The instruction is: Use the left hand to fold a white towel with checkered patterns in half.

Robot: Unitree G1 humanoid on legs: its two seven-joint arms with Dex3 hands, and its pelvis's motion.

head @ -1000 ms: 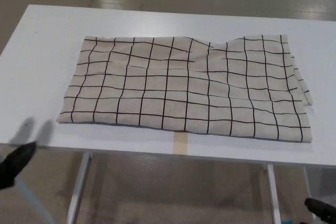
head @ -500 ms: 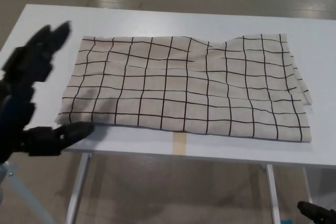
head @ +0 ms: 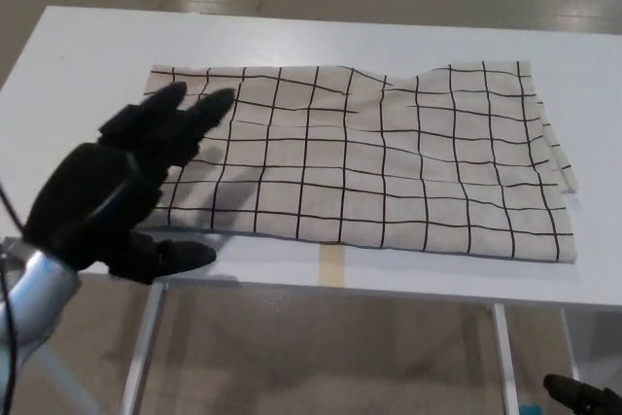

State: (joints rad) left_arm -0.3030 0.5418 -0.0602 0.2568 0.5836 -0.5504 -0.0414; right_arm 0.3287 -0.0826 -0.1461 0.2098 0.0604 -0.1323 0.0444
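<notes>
A white towel (head: 369, 157) with a black checkered grid lies spread flat on the white table (head: 321, 36), its long side running left to right. My left hand (head: 121, 187) hovers over the towel's near-left corner, open, its two fingers stretched toward the cloth and the thumb pointing along the table's front edge. It holds nothing and hides that corner. A small black part of my right hand (head: 581, 394) shows at the bottom right, below the table's edge.
A strip of tan tape (head: 333, 266) sits on the table's front edge below the towel's middle. Metal table legs (head: 144, 347) and a beige floor show beneath.
My left hand has come down from off the table's front-left edge and moved right, over the towel's near-left corner. The towel has not moved.
</notes>
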